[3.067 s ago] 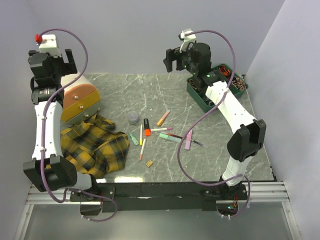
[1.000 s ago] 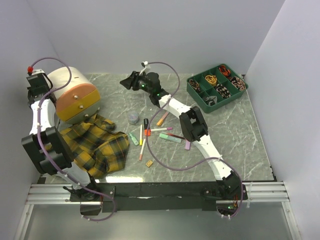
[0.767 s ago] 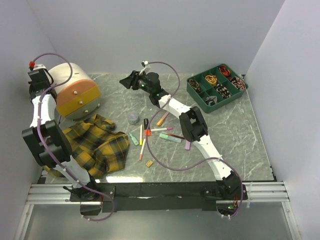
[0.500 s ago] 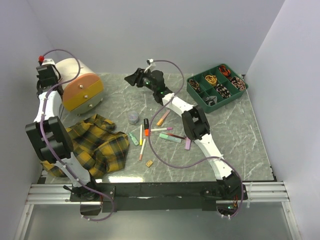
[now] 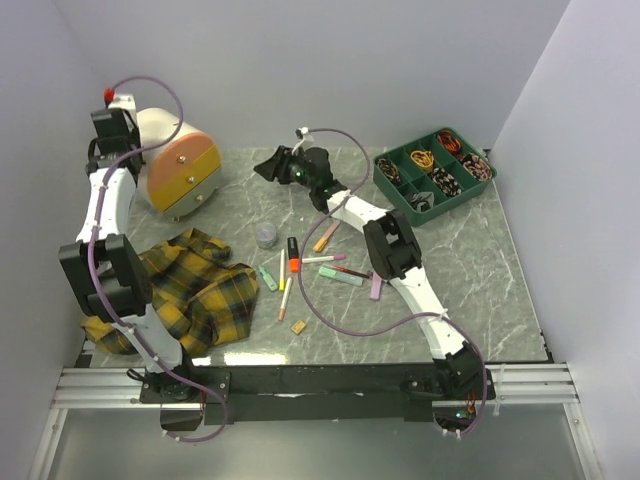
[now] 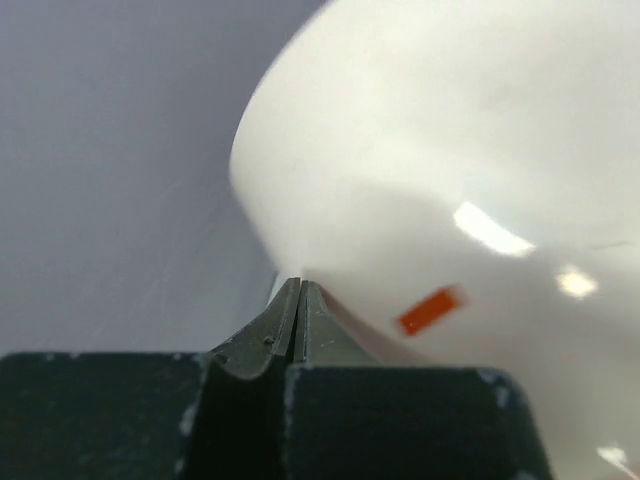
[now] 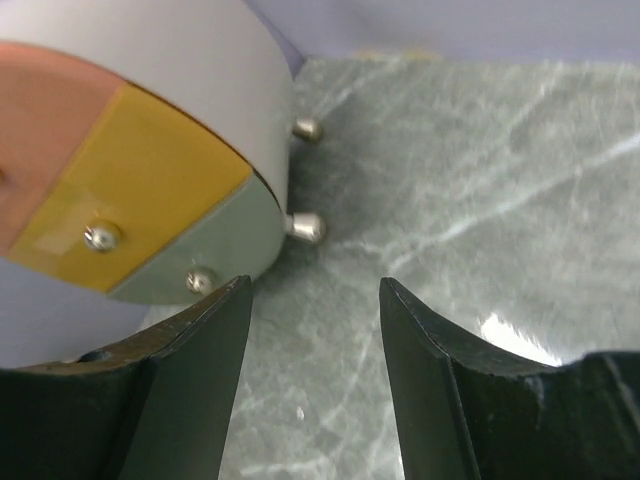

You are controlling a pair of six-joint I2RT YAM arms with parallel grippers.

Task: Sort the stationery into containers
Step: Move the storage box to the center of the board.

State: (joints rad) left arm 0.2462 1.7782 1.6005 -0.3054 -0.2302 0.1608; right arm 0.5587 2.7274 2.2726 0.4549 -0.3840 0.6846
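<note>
One plaid cloth (image 5: 195, 285) near chest (image 5: 175, 160); green organizer tray (image 5: 393, 195) far right.

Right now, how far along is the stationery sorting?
Done: nothing; all three drawers of the cream drum-shaped chest look shut. In hand: shut left claw against its back, open right claw facing the drawer knobs, empty. Left: all pens and highlighter markers lie loose on the green marble table.

Chest (image 5: 182, 170) far left, cloth (image 5: 195, 290) before it, stationery (image 5: 293, 250) scattered at centre, tray (image 5: 434, 172) far right
</note>
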